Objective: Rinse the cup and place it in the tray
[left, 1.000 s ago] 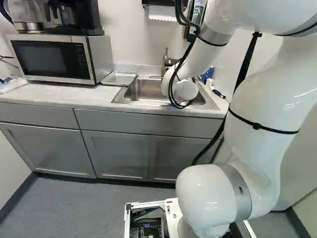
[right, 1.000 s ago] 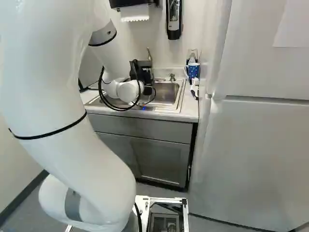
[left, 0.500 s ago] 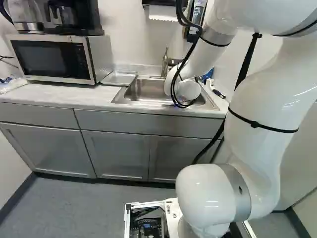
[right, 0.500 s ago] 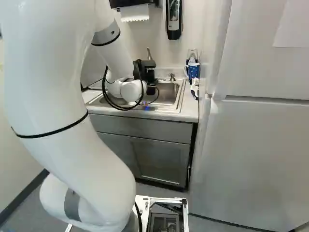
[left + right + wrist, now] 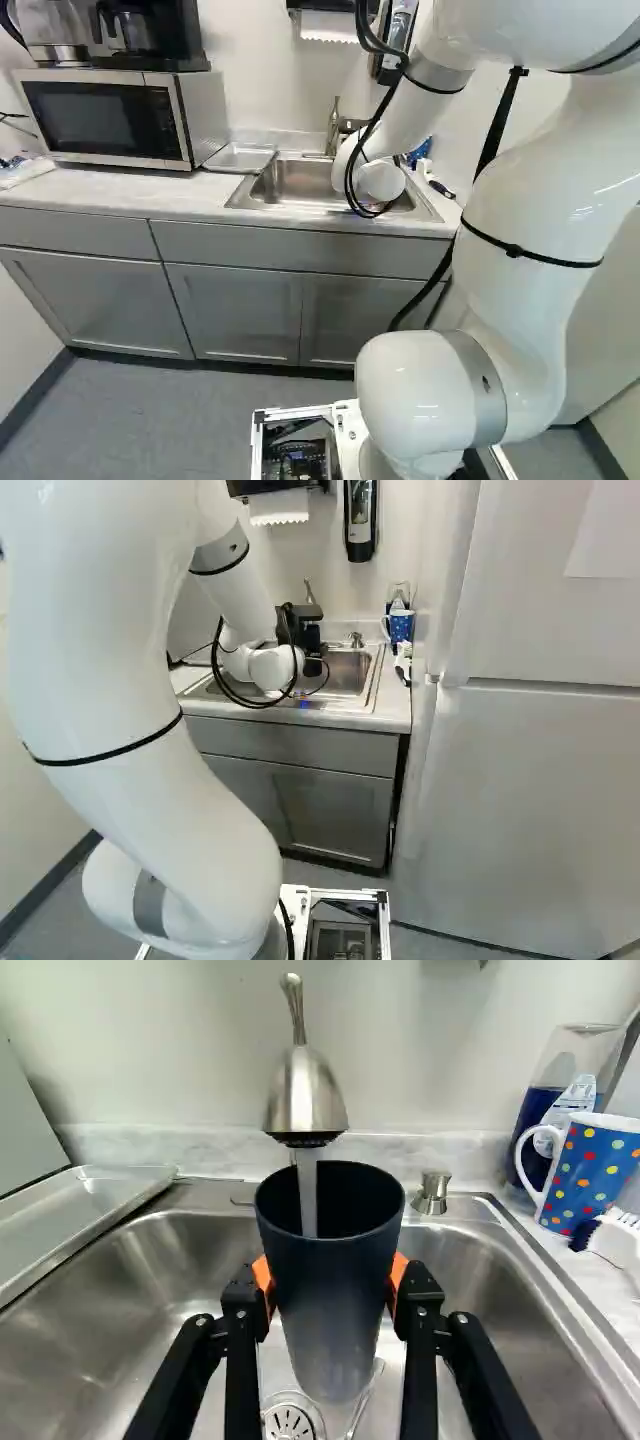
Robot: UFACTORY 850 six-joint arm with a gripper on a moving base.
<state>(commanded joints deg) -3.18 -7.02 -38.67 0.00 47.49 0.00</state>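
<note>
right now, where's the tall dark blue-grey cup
In the wrist view, the tall dark blue-grey cup is gripped in the black pincer, under the stream from the silver metal faucet and over the stainless steel sink.

Wears a glossy white shell point(image 5: 540, 210), rounded at the joints, with grey bands point(image 5: 475, 365) and thin black straps point(image 5: 560, 263); trails looping black cables point(image 5: 348, 185) behind angular black fingers point(image 5: 240, 1360) (small silvery screws point(image 5: 200, 1321) at their links), tipped with orange pads point(image 5: 399, 1272)
</note>
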